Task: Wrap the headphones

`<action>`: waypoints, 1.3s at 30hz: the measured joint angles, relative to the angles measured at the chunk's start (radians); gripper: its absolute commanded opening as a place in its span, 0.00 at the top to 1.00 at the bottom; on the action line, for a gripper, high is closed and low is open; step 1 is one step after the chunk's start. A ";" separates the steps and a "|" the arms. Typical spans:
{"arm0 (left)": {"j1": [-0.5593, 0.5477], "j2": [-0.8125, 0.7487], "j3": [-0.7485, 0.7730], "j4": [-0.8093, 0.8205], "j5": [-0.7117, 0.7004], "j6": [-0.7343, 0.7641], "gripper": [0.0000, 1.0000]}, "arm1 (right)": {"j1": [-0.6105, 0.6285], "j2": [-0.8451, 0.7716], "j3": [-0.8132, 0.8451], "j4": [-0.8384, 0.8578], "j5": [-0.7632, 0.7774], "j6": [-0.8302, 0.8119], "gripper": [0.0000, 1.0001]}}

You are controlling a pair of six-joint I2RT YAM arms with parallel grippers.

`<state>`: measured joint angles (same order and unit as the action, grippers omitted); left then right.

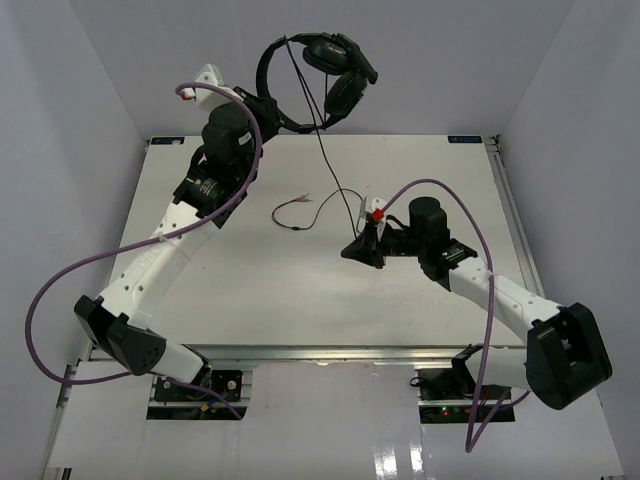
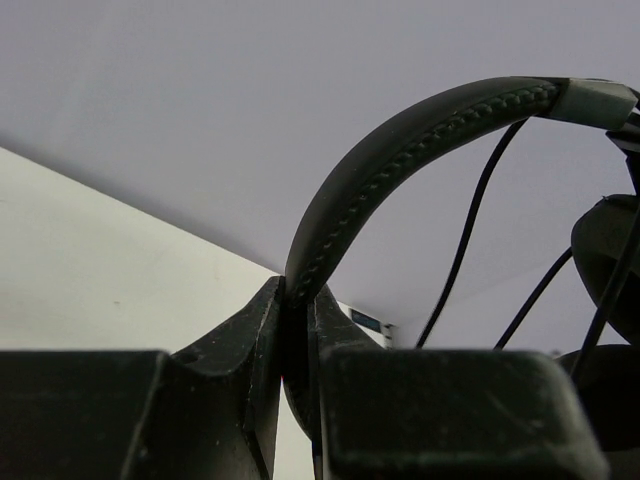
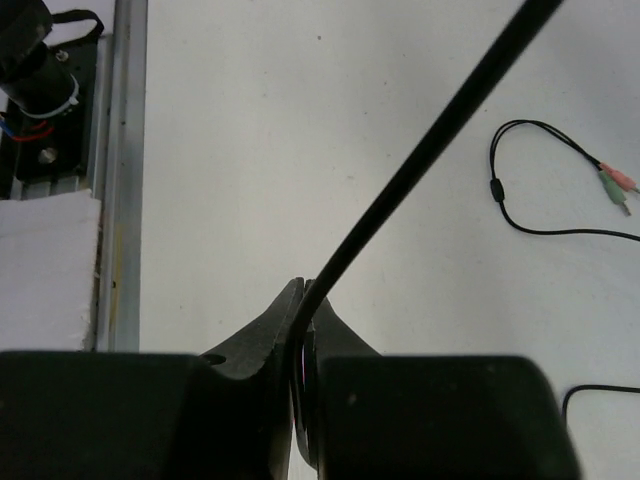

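Left claw [image 2: 296,300] clamps the headband [image 2: 400,150], holding the headphones [image 1: 335,55] high over the far edge of the counter [image 1: 250,300]; right claw [image 3: 303,292] pinches the cord [image 3: 420,160] low. Best to carry the cord taut round the headband in even turns, plugs [image 3: 620,185] trailing

Black headphones [image 1: 325,75] — pink, green plugs [image 3: 620,186]

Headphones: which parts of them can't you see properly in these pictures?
- Left wrist view: the earcups are mostly cut off by the right edge. Only the headband shows well.
- Right wrist view: the cord leaves through the top edge, so its upper end is out of sight.
- Top view: the plugs are too small to make out, and the right gripper hides the spot where it pinches the cord.
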<state>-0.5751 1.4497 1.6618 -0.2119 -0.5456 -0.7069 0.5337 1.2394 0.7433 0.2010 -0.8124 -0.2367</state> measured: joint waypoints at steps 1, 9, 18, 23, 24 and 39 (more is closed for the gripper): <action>0.007 0.003 -0.007 -0.005 -0.017 0.014 1.00 | 0.011 -0.016 0.012 -0.047 0.028 -0.033 0.92; 0.058 0.057 -0.037 -0.031 -0.079 0.090 1.00 | 0.091 -0.086 0.107 -0.348 0.211 -0.210 0.92; 0.066 0.125 -0.164 -0.014 -0.096 0.243 1.00 | 0.137 -0.087 0.432 -0.563 0.469 -0.392 0.92; 0.050 0.167 -0.347 -0.018 -0.036 0.289 1.00 | 0.137 -0.074 0.556 -0.555 0.617 -0.484 0.92; 0.042 0.167 -0.384 -0.020 -0.013 0.298 1.00 | 0.139 -0.065 0.561 -0.546 0.652 -0.504 0.92; -0.005 -0.105 -0.616 0.023 0.619 0.518 1.00 | -0.038 0.071 0.485 -0.402 0.737 -0.522 0.92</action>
<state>-0.5803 1.3444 1.0454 -0.1884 0.0730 -0.1884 0.4956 1.3103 1.2282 -0.2012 -0.0756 -0.7585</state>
